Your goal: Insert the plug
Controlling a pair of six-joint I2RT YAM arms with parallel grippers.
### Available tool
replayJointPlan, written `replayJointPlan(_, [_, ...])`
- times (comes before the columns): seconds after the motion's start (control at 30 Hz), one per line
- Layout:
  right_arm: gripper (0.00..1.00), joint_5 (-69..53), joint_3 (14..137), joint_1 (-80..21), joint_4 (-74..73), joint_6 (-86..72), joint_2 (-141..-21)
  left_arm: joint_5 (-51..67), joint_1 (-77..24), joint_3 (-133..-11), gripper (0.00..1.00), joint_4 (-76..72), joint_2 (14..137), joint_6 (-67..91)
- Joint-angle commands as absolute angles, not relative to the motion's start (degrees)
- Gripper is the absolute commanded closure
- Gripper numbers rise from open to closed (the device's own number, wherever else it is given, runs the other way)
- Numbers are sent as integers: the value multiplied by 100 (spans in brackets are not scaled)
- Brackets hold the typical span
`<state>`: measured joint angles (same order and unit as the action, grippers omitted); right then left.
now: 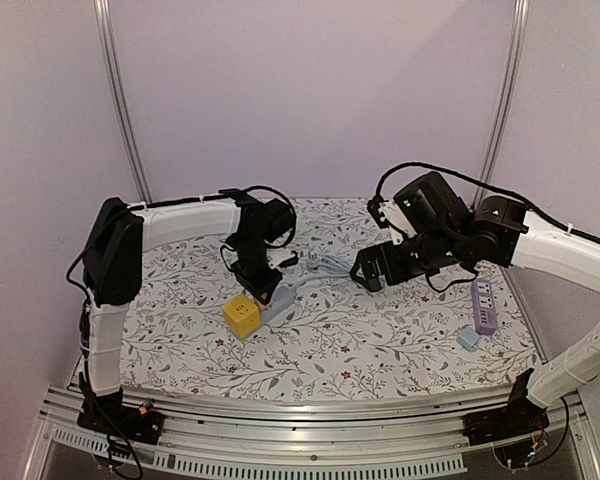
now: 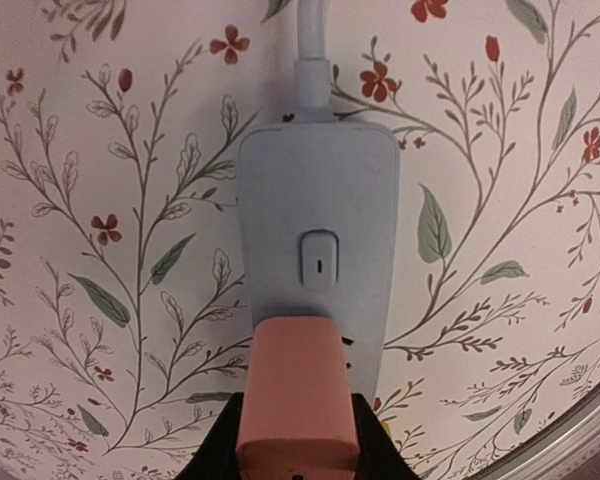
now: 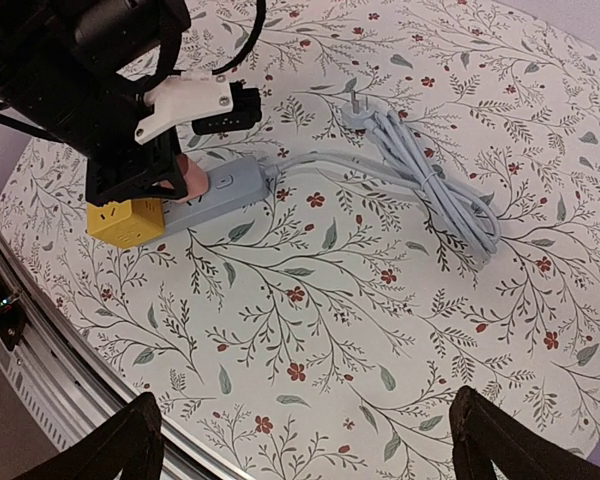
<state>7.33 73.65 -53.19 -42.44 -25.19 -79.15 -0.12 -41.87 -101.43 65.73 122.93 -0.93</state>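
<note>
The left gripper (image 1: 263,280) hangs left of the bench's middle, pinching a salmon-pink plug (image 2: 298,395) between its dark fingers (image 2: 215,458). Its own wrist camera gives the closest look. The plug sits over the near end of the grey power strip (image 2: 318,200), just below the strip's small rocker switch (image 2: 319,258), and the strip's cord (image 2: 310,40) runs off toward the far edge. From that angle the plug body hides the socket beneath it, so I cannot say whether the prongs are seated or only resting on top.

The overhead view loses the plug almost wholly under the arm. It does show a yellow cube (image 1: 242,315) at the strip's end nearest the front edge. It also shows two things no wrist camera catches in full, both close to the right edge: a purple power strip (image 1: 485,305) and a pale blue block (image 1: 468,338) just beside its near end.

The right gripper (image 3: 305,400) is held in the air right of the bench's middle. Its fingers are spread wide and hold nothing. Its camera looks across the floral cloth (image 3: 310,330) at the other arm. From there the pink plug shows as a sliver against the grey strip, with the yellow cube touching the strip's end. The cord lies bundled in a loose coil (image 3: 430,190) toward the far edge.
</note>
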Motion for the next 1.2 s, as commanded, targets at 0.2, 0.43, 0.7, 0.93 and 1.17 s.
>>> replayJointPlan(0.2, [1,621,7465,-5309,-4248,-2496,-8192,202,-3956,-9493,100,6039,12299,-31])
replayJointPlan(0.43, [1,607,7581,-5317,-4202,-2497,-8405,90,-3955,-9468,100,6059,12329,34])
replayJointPlan(0.7, [1,641,7724,-5312,-4155,-2476,-8576,-152,-3977,-9448,100,6044,12302,211])
replayJointPlan(0.93, [1,612,7770,-5315,-4082,-2517,-8653,-356,-4046,-9437,100,6151,12340,88])
replayJointPlan(1.17, [1,602,7761,-5314,-4076,-2612,-8690,-511,-4155,-9046,100,5972,12211,142])
